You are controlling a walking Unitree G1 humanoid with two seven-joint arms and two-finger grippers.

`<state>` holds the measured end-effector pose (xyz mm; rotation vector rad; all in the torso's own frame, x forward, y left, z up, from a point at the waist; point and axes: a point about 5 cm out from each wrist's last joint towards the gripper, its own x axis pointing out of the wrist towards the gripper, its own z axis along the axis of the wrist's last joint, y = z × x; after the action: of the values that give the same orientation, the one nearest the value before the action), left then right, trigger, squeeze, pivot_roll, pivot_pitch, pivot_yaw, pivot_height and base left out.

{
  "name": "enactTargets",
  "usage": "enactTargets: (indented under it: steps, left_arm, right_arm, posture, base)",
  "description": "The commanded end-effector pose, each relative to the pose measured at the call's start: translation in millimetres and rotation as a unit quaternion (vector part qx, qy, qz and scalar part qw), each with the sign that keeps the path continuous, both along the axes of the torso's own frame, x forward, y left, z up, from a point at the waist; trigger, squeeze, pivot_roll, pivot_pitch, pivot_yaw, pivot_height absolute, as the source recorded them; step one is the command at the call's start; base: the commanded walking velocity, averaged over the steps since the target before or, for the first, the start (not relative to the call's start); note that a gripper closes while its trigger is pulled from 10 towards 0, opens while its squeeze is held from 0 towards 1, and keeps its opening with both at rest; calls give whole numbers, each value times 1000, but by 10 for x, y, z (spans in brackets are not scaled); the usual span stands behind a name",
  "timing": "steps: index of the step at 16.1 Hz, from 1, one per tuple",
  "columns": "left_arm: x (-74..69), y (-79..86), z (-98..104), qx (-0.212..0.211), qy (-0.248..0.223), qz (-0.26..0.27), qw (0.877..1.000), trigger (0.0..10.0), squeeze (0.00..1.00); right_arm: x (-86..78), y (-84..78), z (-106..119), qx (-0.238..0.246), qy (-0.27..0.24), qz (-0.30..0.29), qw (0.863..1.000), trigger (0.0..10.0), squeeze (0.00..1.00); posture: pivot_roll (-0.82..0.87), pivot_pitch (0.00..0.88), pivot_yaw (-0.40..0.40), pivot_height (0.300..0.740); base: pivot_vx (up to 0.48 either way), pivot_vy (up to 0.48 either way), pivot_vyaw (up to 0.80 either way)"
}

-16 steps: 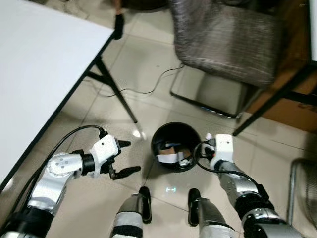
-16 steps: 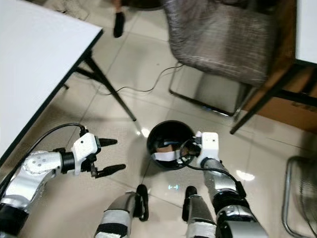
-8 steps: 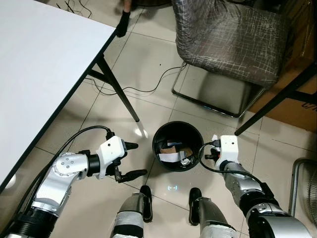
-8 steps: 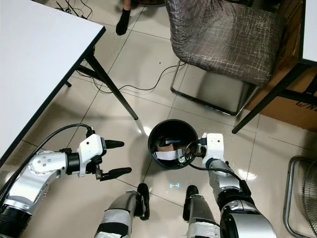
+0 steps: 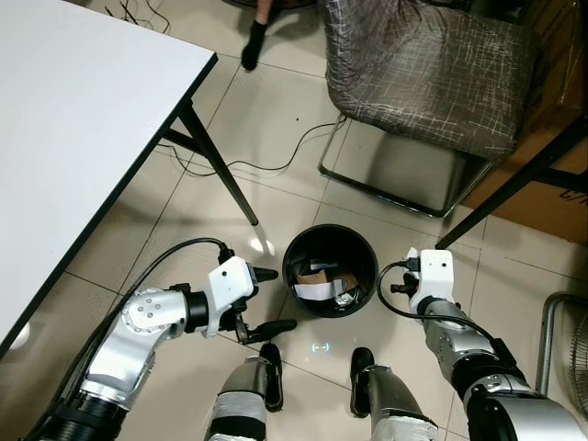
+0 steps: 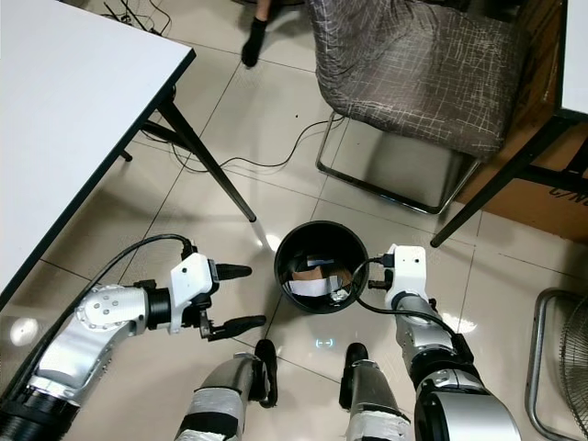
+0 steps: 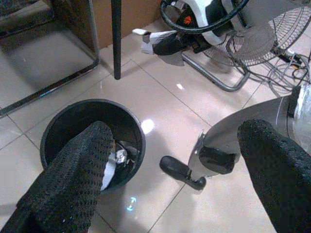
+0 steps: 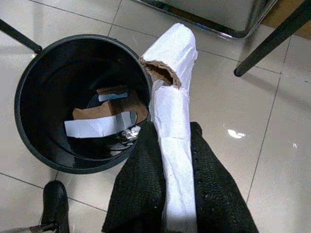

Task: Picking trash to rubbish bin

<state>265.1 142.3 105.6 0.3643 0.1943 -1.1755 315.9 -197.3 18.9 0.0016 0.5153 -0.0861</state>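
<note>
Two grippers flank the black bin [image 5: 329, 273] on the tile floor. My right gripper [image 8: 167, 194] is clamped on a crumpled white paper piece [image 8: 172, 121] w/ a torn brown end, held just beside the bin rim. My left gripper [image 5: 266, 301] is spread wide, holding nothing, near the bin's other side. Paper and cardboard scraps [image 8: 104, 119] lie inside the bin

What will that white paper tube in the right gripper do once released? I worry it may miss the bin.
The white paper tube looks crumpled and torn at its end, so probably light and easily crushed. Being long, it may catch on the rim of the black bin rather than drop straight in. The right gripper pinches it.
</note>
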Motion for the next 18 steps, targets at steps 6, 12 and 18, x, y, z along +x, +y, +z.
enactTargets:
  steps: [6,12,18]
  left_arm:
    - [-87,-198,-160,1,18,-8,1000,10000,0]
    - [-127,-161,-165,6,21,-6,1000,10000,0]
    - [-149,-140,-168,10,22,-5,1000,10000,0]
  right_arm:
    - [-105,23,-130,12,25,-10,1000,10000,0]
    - [90,107,126,56,-69,1,996,10000,1000]
    - [296,220,430,114,-146,26,982,10000,1000]
  posture:
    - [297,411,115,740]
    - [311,421,120,740]
    - [313,424,121,740]
  base:
    - [0,0,0]
    - [0,0,0]
    - [0,0,0]
